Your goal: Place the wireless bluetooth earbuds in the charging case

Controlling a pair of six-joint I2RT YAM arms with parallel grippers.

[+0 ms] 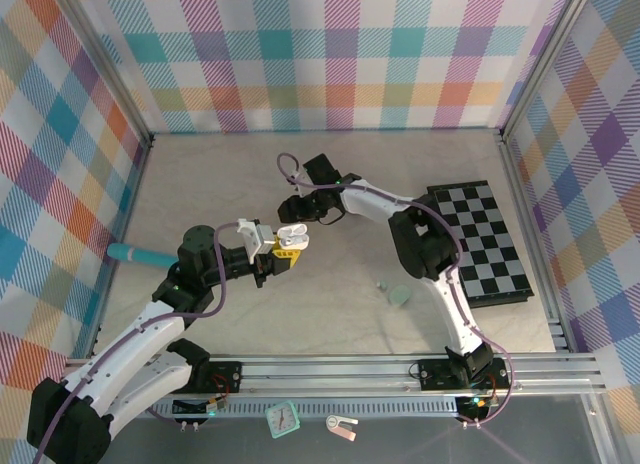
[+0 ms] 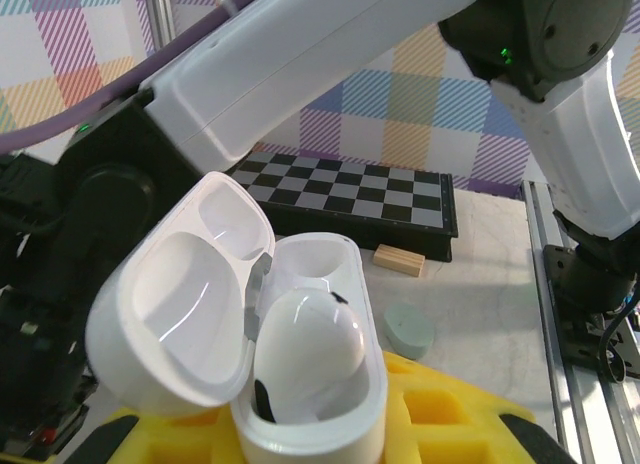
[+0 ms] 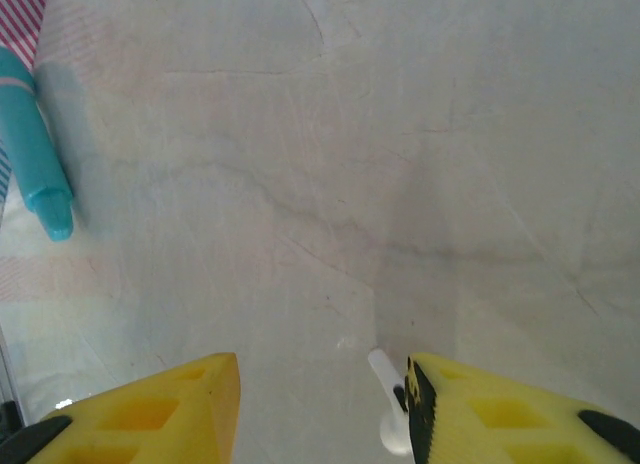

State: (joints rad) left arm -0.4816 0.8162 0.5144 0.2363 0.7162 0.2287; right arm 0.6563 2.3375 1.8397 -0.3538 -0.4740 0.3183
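- Holding charging case (image 1: 291,237) over mid-bench, clamped in left gripper (image 1: 278,254); right gripper (image 1: 298,216) just beside it, far side.
- From left wrist: lid (image 2: 180,314) flipped left, seated earbud (image 2: 305,349) in nearer well, farther well (image 2: 318,259) empty.
- From right wrist: fingers (image 3: 480,414) spread, loose earbud (image 3: 385,409) against one inner face, stem up-frame, not pinched; likely bound for the empty well.

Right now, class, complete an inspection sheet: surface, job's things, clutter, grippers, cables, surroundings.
Surface: pale marbled table.
Job's things: charging case open; seated earbud in one slot, other slot empty; loose earbud beside one finger of the right gripper.
Clutter: teal marker, checkerboard, wooden block, green disc.
Grippers: left gripper shut on the charging case; right gripper open.
Cables: purple cables along both arms.
Surroundings: plaid walls, aluminium frame.
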